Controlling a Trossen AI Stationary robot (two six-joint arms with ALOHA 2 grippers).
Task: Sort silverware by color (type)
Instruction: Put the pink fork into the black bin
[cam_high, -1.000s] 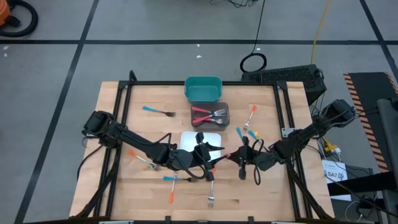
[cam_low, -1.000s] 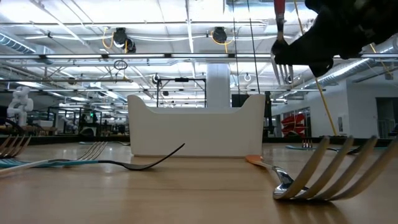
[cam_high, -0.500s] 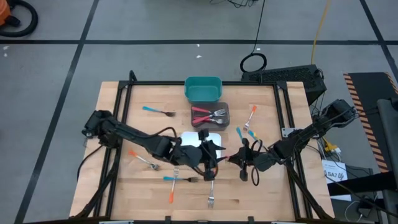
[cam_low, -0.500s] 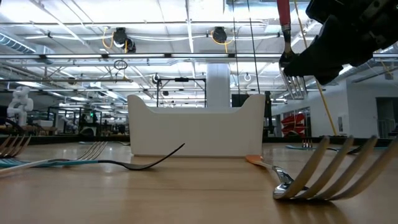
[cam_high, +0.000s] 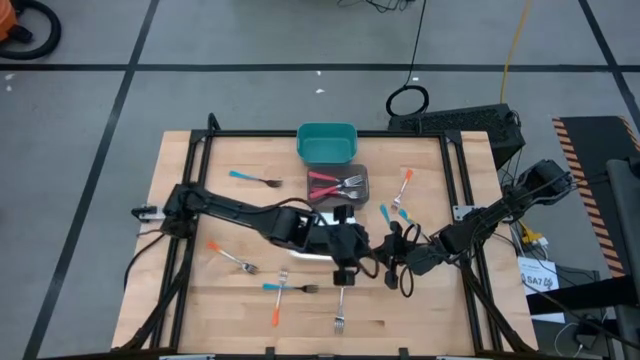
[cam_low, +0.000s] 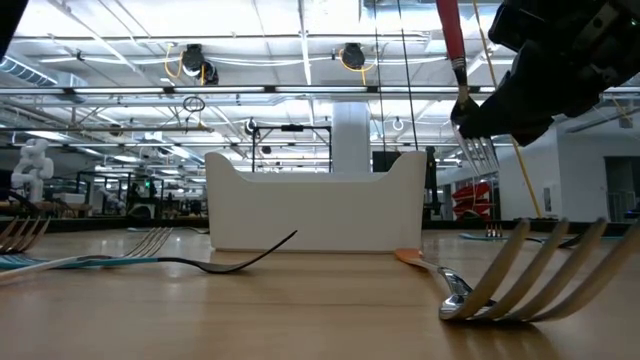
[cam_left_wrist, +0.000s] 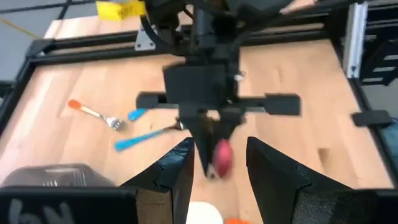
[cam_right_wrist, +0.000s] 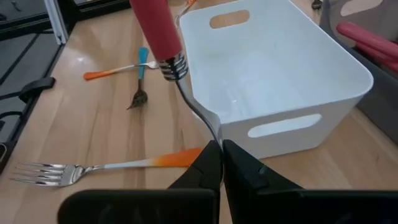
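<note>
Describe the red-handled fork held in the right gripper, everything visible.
The red-handled fork has a thick, glossy red plastic handle, a ribbed silver collar and a thin curved metal neck. The shut right gripper pinches that neck, holding the fork off the table with its handle up, beside the white bin. In the low view its tines point down.
</note>
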